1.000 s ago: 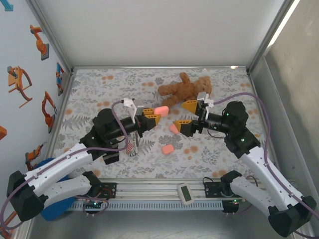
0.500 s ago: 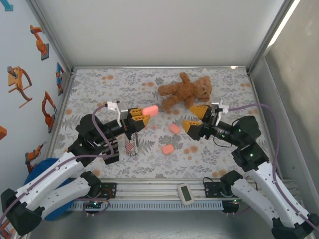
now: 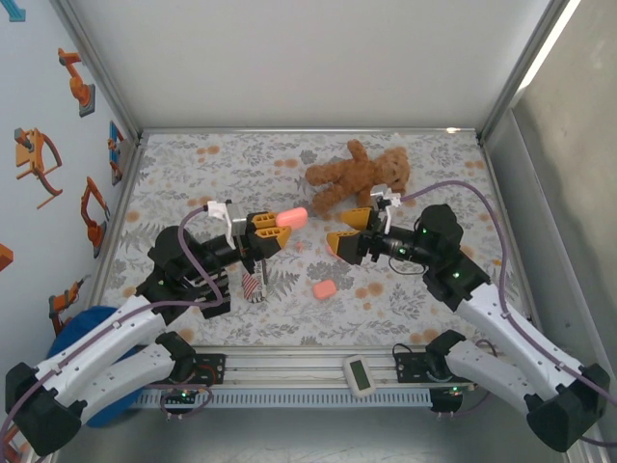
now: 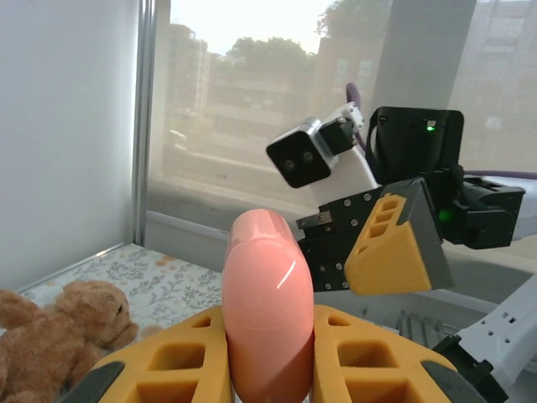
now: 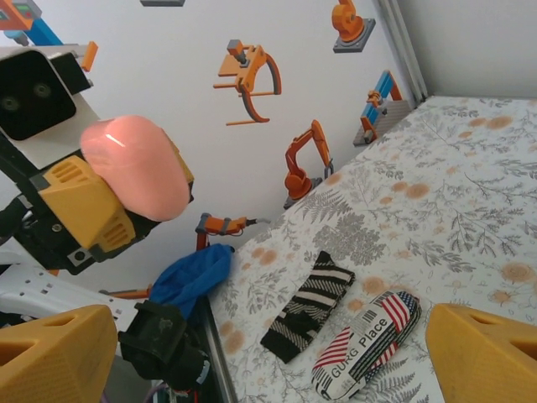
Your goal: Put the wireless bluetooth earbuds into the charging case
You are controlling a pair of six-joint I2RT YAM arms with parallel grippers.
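My left gripper is shut on a pink rounded charging case, held closed and above the table. In the left wrist view the case stands upright between the yellow fingers. My right gripper hangs open just right of it, facing it, with nothing between its jaws. In the right wrist view its fingers sit wide apart and the held case is at upper left. A second pink case lies on the table. I cannot make out the tiny earbuds.
A brown teddy bear lies at the back, just behind the right gripper. A flag-print pouch and a striped sock lie under the left arm. Blue cloth hangs off the table's left edge. A white device sits on the front rail.
My right gripper has swung left, towards the left gripper, and now covers the spot where another pink piece lay. The left gripper, still holding its case, has barely shifted.
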